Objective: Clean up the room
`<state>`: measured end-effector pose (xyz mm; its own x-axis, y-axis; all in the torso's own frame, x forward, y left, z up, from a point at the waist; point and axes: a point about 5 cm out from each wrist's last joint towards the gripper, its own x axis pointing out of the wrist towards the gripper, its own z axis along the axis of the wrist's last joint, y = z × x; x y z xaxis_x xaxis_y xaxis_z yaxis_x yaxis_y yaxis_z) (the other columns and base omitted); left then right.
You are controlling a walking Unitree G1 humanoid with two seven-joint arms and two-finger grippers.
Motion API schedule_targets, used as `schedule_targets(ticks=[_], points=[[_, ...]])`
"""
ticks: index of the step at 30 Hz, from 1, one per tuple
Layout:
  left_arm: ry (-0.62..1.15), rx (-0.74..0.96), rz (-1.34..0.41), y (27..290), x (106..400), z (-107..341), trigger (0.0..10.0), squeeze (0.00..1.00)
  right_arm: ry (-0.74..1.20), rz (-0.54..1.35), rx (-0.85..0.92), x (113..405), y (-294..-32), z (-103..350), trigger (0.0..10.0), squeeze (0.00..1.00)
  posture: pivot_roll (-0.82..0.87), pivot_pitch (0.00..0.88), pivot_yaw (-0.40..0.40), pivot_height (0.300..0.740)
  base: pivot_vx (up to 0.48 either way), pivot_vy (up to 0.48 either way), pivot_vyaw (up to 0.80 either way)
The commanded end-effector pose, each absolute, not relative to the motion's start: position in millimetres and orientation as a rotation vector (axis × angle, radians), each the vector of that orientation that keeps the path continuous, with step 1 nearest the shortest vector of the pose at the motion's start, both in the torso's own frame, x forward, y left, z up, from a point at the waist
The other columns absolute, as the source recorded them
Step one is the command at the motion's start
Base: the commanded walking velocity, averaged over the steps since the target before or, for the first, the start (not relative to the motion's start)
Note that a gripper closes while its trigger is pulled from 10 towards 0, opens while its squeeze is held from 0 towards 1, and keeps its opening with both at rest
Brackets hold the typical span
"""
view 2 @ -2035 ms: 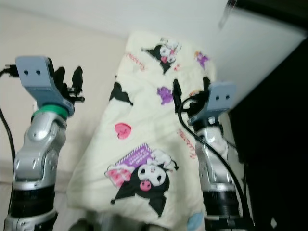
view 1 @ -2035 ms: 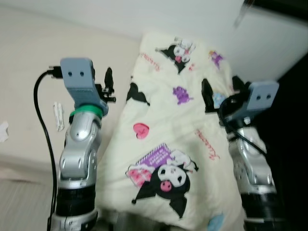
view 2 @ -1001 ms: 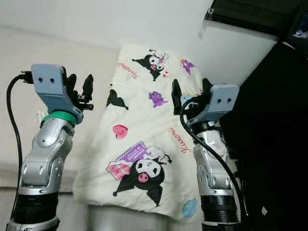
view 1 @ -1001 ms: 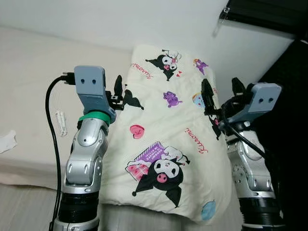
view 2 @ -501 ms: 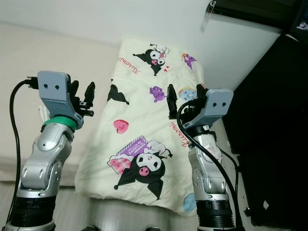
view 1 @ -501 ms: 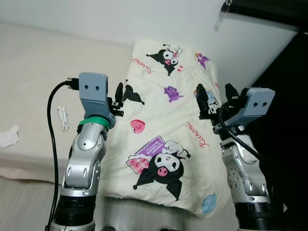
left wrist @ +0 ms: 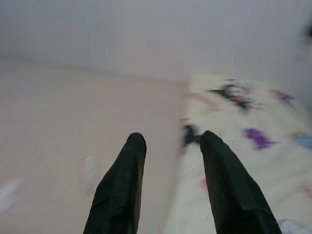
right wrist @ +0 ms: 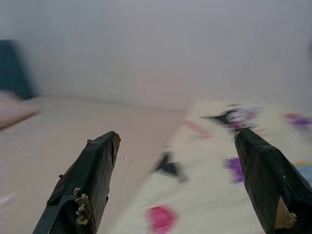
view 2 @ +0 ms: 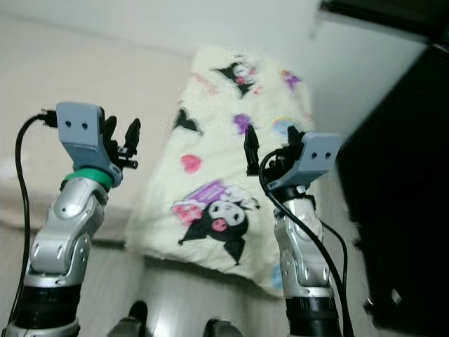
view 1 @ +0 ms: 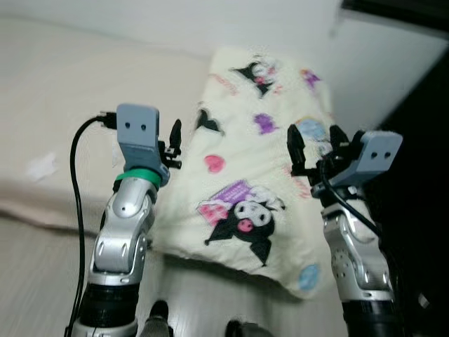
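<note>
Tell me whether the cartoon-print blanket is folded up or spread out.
Spread out. The blanket lies flat and open along the bed, its printed figures fully showing, with its near edge hanging over the bed's edge.

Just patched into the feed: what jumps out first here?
A cream blanket printed with cartoon characters lies on the beige bed, its corner hanging over the edge. Both arms are raised, jaws open and empty: the left gripper at the blanket's left edge, the right gripper over its right side.

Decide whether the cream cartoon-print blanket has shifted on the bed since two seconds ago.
No. The cream cartoon-print blanket still lies with its top end up against the white wall; only the camera moved.
</note>
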<state>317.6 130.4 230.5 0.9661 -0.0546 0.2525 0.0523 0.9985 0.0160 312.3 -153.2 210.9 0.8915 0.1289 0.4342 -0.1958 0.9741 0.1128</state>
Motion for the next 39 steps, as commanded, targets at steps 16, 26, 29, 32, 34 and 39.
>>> schedule_targets(ticks=[16, 26, 29, 32, 34, 39], points=[[-0.214, 0.054, -0.102, 124, 316, 224, 10.0, 0.00, -0.382, 0.235, 0.266, 309, -150, 202, 10.0, 0.00, 0.15, 0.146, -0.096, 0.740, -0.164, 0.000, 0.46], [-0.198, 0.046, -0.087, 126, 317, 223, 10.0, 0.00, -0.373, 0.265, 0.303, 310, -145, 201, 10.0, 0.00, 0.15, 0.142, -0.098, 0.740, 0.000, 0.000, 0.75], [-0.198, 0.046, -0.085, 126, 317, 223, 10.0, 0.00, -0.371, 0.273, 0.309, 309, -145, 201, 10.0, 0.00, 0.15, 0.140, -0.098, 0.740, 0.000, 0.000, 0.73], [-0.198, 0.048, -0.086, 126, 317, 223, 10.0, 0.00, -0.370, 0.276, 0.313, 309, -144, 201, 10.0, 0.00, 0.15, 0.140, -0.098, 0.740, 0.000, 0.000, 0.73], [-0.198, 0.048, -0.086, 126, 317, 223, 10.0, 0.00, -0.370, 0.276, 0.313, 309, -144, 201, 10.0, 0.00, 0.15, 0.140, -0.098, 0.740, 0.000, 0.000, 0.73], [-0.199, 0.052, -0.086, 126, 317, 223, 10.0, 0.00, -0.369, 0.274, 0.321, 310, -144, 200, 10.0, 0.00, 0.15, 0.138, -0.096, 0.740, 0.000, 0.000, 0.73]])
